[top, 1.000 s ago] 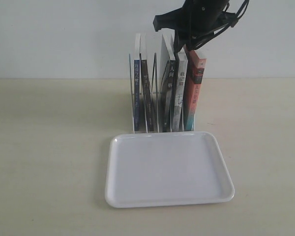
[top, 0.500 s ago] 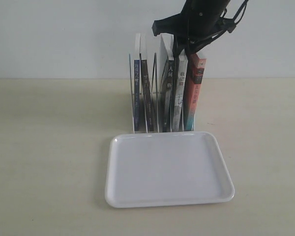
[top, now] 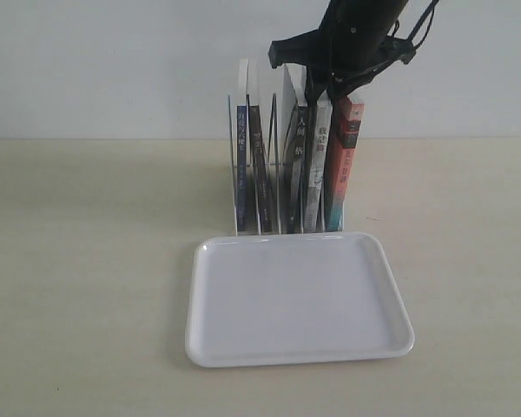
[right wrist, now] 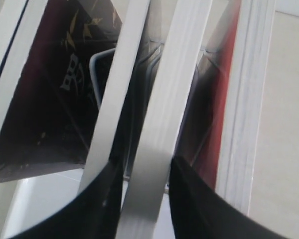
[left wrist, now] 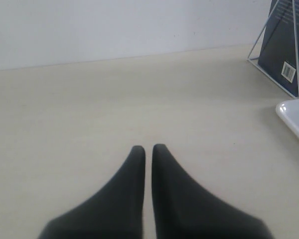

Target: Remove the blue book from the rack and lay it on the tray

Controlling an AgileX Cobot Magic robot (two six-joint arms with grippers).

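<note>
Since one second ago the right arm [top: 360, 26] has moved down a little, and its black bracket [top: 286, 45] sits slightly lower over the books. The books, the rack and the tray have kept their places.

From the left: the left hand [left wrist: 148, 148] does not appear in the exterior view. Its own camera shows it low over the table [top: 87, 261]. Its two dark fingers are almost together, with only a thin slit between them, and they hold nothing. The tray [top: 295, 300] lies flat on the table, directly in front of the rack [top: 232, 139]. The blue book [top: 241, 169] stands upright at the left end of the rack, in the first slot, apart from both hands. Just beside it stands a dark-spined book [top: 260, 174]. Then comes a gap, then a taller book with a white top [top: 293, 91], then a white-spined book [top: 319, 174]. Last on the right is the red-orange-spined book [top: 340, 165].

The right hand [right wrist: 144, 164] is down at the top of this right group, well away from the blue book. In its wrist view the fingers [right wrist: 102, 204] stand on either side of the upper page edge of the white-spined book, very near to it or touching. I cannot tell if they press on it or are only open around it.
</note>
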